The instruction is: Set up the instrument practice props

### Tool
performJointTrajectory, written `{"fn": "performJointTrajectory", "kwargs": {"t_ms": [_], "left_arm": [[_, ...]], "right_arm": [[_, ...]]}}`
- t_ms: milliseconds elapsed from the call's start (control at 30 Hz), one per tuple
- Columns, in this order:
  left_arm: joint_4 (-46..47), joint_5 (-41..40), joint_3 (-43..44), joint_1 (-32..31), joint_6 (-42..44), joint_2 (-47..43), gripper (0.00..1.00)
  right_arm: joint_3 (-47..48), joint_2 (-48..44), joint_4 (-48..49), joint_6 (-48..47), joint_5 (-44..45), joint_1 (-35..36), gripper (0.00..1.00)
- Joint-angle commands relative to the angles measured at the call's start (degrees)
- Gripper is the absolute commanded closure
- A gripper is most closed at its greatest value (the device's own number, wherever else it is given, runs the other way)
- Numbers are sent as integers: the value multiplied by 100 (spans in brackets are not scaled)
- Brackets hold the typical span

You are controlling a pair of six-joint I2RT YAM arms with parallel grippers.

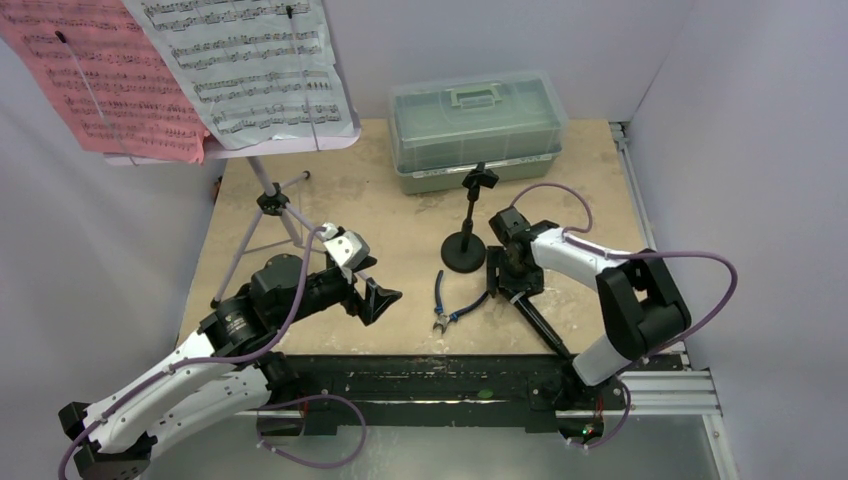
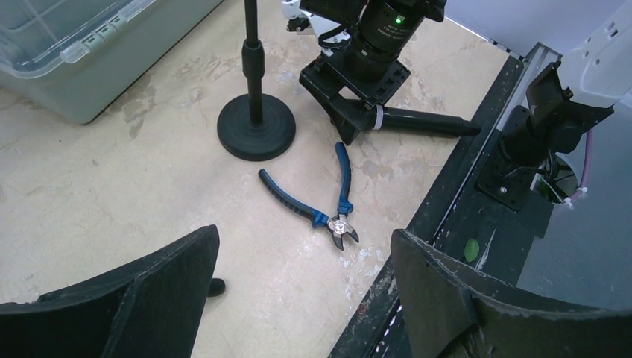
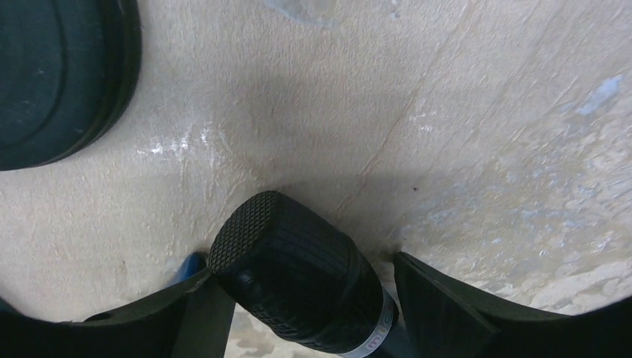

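Two sheets of music rest on the one music stand (image 1: 272, 200), whose tripod legs stand at the far left corner of the table (image 1: 400, 225). The pink sheet (image 1: 100, 80) lies on the outer side and the white sheet (image 1: 250, 70) beside it, their edges overlapping. There is one microphone (image 1: 540, 325), one round-based stand (image 1: 465, 250), one pair of pliers (image 1: 445, 305) and one toolbox (image 1: 475, 130).

The left gripper (image 2: 304, 253) hangs above the table near its near edge. Its jaws are spread wide and hold and touch nothing.

The right gripper (image 1: 503, 285) is lowered over the microphone, which lies flat on the table with its tail pointing to the near edge on the right arm's side. Its jaws straddle the mesh head. In the right wrist view one finger (image 3: 175, 313) lies against the head, while a sliver of table shows between the head and the other finger (image 3: 447, 306), so the jaws are apart and not clamped.

The round-based stand is upright near the middle of the table, just beside the right gripper, and its clip at the top carries nothing. The pliers lie with handles parted between the two grippers, close to the near edge.

The toolbox sits at the far edge with its lid shut and handle folded flat. What is inside cannot be made out through its cloudy green walls.
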Motion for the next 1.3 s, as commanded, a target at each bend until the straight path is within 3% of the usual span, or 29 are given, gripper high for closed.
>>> {"fn": "performJointTrajectory", "kwargs": {"t_ms": [0,267,533,633,767,867,1000,1100,1267], "left_arm": [[111,43,17,-22,76,-57,15],[130,42,13,-21,67,-8,15],[131,31,17,-20,45,73,15],[157,60,0,-18,-24,-17,15],[284,58,-40,-19,-189,-208,15],[531,88,-110,-19,-574,-312,14],[1600,552,-476,-25,-1542,-463,15],[2441,746,-721,-20,-2342,-554,15],[2806,653,-729,-21,-3241,-454,15]], "right_arm": [[-342,-119,519,369,476,101,24],[-738,-1152,756,608,1024,108,50],[-629,-2822,780,171,936,105,98],[-715,-3611,1131,-189,467,105,100],[-974,-4520,1855,-569,-782,104,100],[-1133,-4714,2308,-537,-1970,104,100],[-1476,-4729,3099,-125,-3157,137,100],[-1769,-4890,3844,332,-3546,275,100],[-1760,-4910,4477,567,-3602,626,100]]}}
